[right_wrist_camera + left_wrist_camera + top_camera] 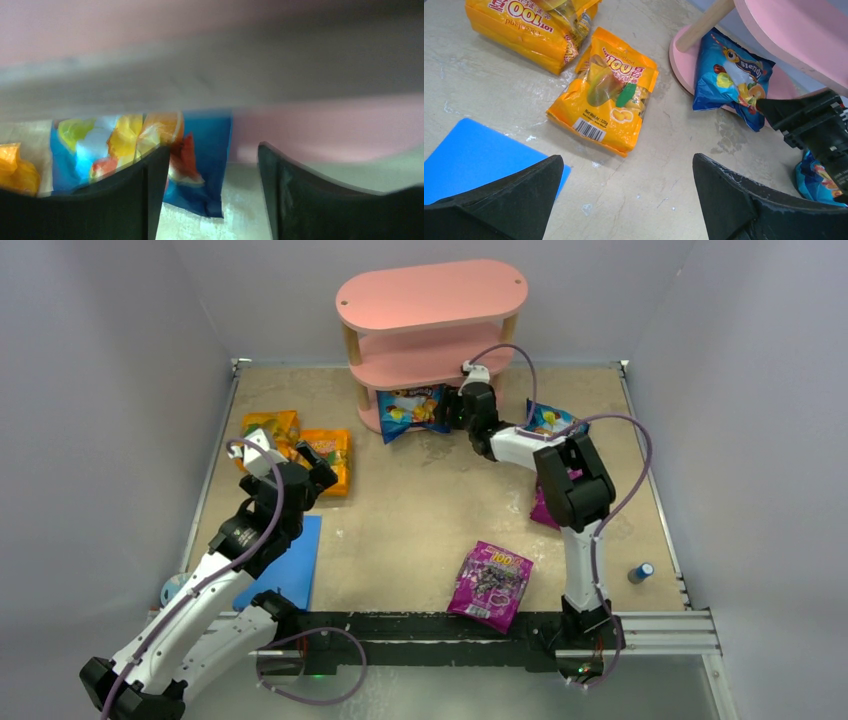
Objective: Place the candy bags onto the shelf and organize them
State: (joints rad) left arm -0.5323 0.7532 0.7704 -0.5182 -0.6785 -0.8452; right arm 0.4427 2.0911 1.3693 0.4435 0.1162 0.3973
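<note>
Pink three-tier shelf with oval boards and pale wooden posts (430, 300). A glossy blue fruit-print candy bag (410, 410) lies half on its bottom board, half off the front. Right gripper (452, 408) sits just beside that bag, the middle board close overhead; jaws apart, empty. Orange plastic bag (328, 458) and second orange bag (272, 428) lie left of the shelf. Left gripper (626, 165) is near them, jaws wide. Flat blue mat (290, 565) lies well in front of the shelf.

Walled in on three sides by plain pale lilac-grey panels (100, 390), floored with a scuffed, speckled beige tabletop (420, 500) spreading under and between the left gripper (318, 472) and right gripper (452, 406), edged by a silver metal rail (665, 625) along the near side, well in front of both, evenly and softly lit.
</note>
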